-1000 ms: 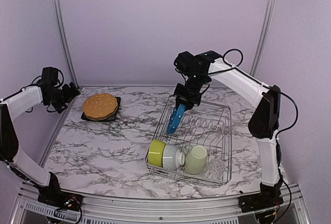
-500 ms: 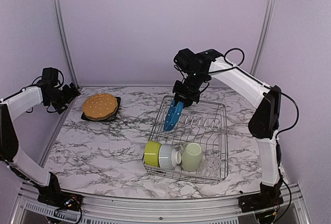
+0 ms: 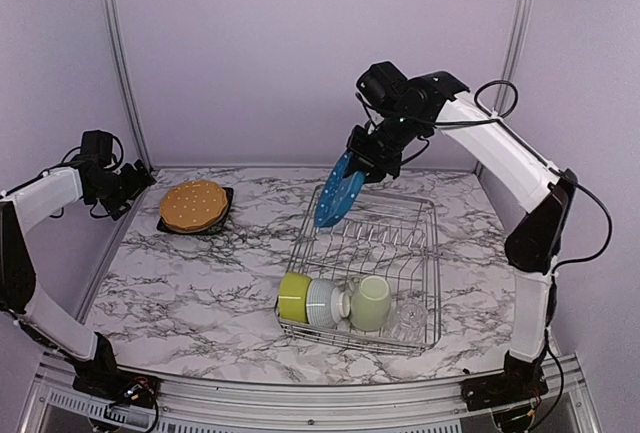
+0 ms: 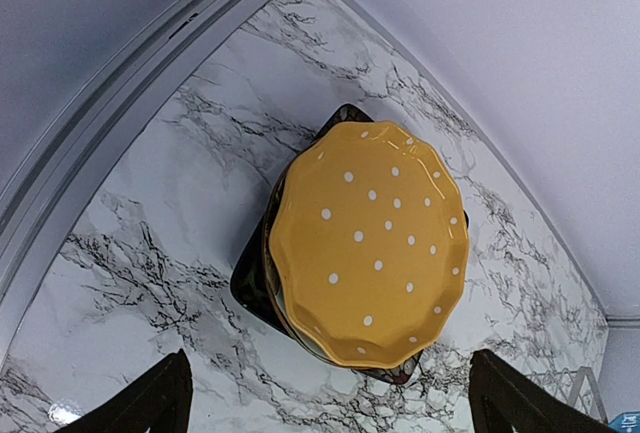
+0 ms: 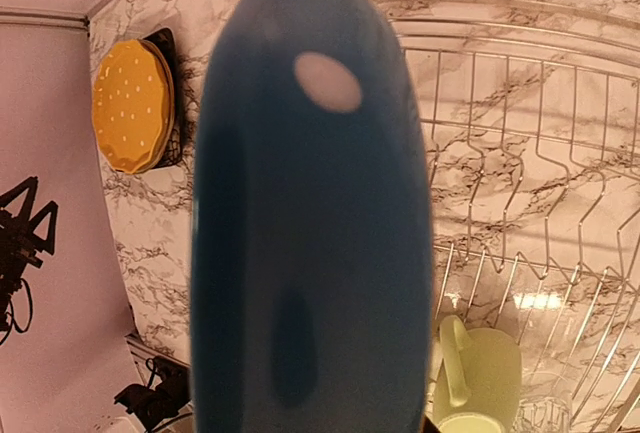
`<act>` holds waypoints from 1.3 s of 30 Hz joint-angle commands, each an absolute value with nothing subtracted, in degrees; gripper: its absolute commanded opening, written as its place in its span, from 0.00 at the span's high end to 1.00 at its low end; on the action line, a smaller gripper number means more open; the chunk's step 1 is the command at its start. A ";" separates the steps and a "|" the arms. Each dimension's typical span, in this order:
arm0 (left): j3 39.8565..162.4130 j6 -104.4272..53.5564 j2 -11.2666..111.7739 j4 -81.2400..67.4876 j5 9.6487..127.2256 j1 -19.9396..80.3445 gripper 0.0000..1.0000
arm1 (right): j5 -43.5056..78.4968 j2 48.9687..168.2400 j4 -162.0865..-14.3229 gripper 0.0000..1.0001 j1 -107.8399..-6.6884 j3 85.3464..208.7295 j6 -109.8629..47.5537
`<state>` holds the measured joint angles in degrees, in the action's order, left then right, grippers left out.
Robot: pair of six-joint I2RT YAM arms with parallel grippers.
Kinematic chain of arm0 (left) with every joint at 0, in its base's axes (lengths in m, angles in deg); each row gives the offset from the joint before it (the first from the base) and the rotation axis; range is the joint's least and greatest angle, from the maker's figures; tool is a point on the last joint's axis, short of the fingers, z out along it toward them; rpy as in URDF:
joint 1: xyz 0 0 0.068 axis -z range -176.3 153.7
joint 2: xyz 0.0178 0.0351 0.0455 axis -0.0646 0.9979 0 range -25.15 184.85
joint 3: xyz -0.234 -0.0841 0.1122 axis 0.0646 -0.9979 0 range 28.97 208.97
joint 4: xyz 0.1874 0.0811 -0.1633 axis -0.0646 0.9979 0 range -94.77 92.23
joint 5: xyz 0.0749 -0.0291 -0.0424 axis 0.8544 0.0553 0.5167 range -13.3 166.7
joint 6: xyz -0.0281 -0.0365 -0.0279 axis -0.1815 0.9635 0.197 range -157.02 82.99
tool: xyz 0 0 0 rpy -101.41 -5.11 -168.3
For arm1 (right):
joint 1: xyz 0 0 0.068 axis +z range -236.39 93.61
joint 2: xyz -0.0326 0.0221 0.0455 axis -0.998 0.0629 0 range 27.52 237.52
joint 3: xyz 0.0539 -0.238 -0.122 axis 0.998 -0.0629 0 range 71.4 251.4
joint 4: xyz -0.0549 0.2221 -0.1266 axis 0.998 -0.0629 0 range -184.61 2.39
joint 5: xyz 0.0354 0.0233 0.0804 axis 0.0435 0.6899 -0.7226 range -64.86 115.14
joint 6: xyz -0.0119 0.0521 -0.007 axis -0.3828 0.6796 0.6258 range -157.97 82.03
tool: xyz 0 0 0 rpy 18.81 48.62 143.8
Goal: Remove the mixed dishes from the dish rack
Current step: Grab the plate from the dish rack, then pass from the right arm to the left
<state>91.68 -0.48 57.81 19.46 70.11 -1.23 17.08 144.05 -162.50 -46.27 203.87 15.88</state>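
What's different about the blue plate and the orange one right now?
The blue plate hangs in the air, pinched by the right gripper; the orange plate sits untouched atop a stack of plates on the table. The blue plate is tipped up on edge; the orange plate lies flat. Both carry white dots.

Maybe four plates [image 3: 338, 193], two bowls [image 3: 297, 295], mug [image 3: 372, 303], glass [image 3: 412, 318].
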 commanded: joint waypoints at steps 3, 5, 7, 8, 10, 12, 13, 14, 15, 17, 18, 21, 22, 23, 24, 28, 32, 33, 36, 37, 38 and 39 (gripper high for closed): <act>93.60 -2.85 55.64 18.25 69.19 -1.31 0.01 | 17.69 135.49 -153.22 1.00 -46.91 204.08 12.65; 93.65 -3.44 54.49 17.18 68.02 -1.23 0.01 | 16.82 133.35 -149.72 1.00 -47.53 201.37 10.50; 93.65 -3.71 53.23 15.28 66.63 -1.14 0.01 | 15.26 131.23 -145.67 1.00 -48.27 198.30 9.14; 93.65 -3.96 52.61 14.21 65.42 -0.94 0.01 | 14.05 130.19 -143.56 1.00 -48.70 196.60 8.35; 93.61 -4.51 51.19 11.67 62.29 -0.38 0.01 | 11.18 128.46 -139.01 1.00 -49.46 193.68 6.33; 94.03 -5.08 50.26 9.52 58.97 0.54 0.01 | 7.59 126.85 -133.67 1.00 -50.22 190.88 4.10; 94.73 -5.66 50.22 9.40 57.63 1.17 0.01 | 6.19 126.06 -131.40 1.00 -50.53 189.41 3.54; 95.46 -6.34 50.32 9.34 56.24 2.24 0.01 | 4.49 125.34 -128.87 1.00 -50.89 187.97 3.18; 96.22 -7.07 50.46 9.35 55.21 3.09 0.01 | 2.81 124.74 -126.57 1.00 -51.13 186.40 2.90; 97.25 -8.67 50.44 9.01 53.03 6.13 0.01 | 0.27 123.64 -121.72 1.00 -51.49 183.77 2.40; 97.53 -9.11 50.29 8.71 51.95 7.29 0.01 | -0.54 123.32 -120.22 1.00 -51.59 182.88 2.05; 97.77 -9.54 49.63 6.43 48.40 10.77 0.01 | -3.09 122.79 -117.06 1.00 -51.59 181.09 1.03; 98.09 -10.17 49.44 6.07 47.41 12.19 0.01 | -4.07 122.69 -115.92 1.00 -51.59 180.61 0.83; 98.65 -11.03 49.43 6.01 46.58 13.72 0.01 | -5.08 122.56 -114.82 1.00 -51.59 179.82 0.70; 99.35 -12.09 49.43 6.41 46.01 15.39 0.01 | -5.99 122.39 -113.49 1.00 -51.58 179.01 0.58; 103.08 -15.56 51.01 9.66 44.07 19.99 0.01 | -9.64 121.83 -108.78 1.00 -51.59 175.81 0.70; 106.50 -18.22 53.21 13.94 44.28 23.32 0.05 | -13.47 121.77 -104.53 1.00 -51.59 173.74 1.00; 107.09 -18.66 53.69 14.65 44.19 23.95 0.07 | -14.14 121.61 -103.42 1.00 -51.59 173.10 1.18; 109.29 -20.40 55.24 17.69 44.24 25.98 0.14 | -16.31 121.37 -100.06 1.00 -51.51 171.35 2.08; 109.82 -21.00 55.91 18.91 44.55 26.39 0.17 | -16.99 121.31 -99.16 1.00 -51.50 170.93 2.40; 110.84 -21.47 56.55 20.01 44.88 27.12 0.19 | -17.43 121.28 -98.44 1.00 -51.50 170.48 2.64; 111.40 -21.95 57.05 20.98 45.41 27.61 0.21 | -17.94 121.31 -97.80 1.00 -51.54 170.09 2.91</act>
<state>108.75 -18.32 54.42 14.25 45.15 25.85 -12.32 125.87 -111.42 -51.43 169.31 2.46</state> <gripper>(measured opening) 0.821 0.239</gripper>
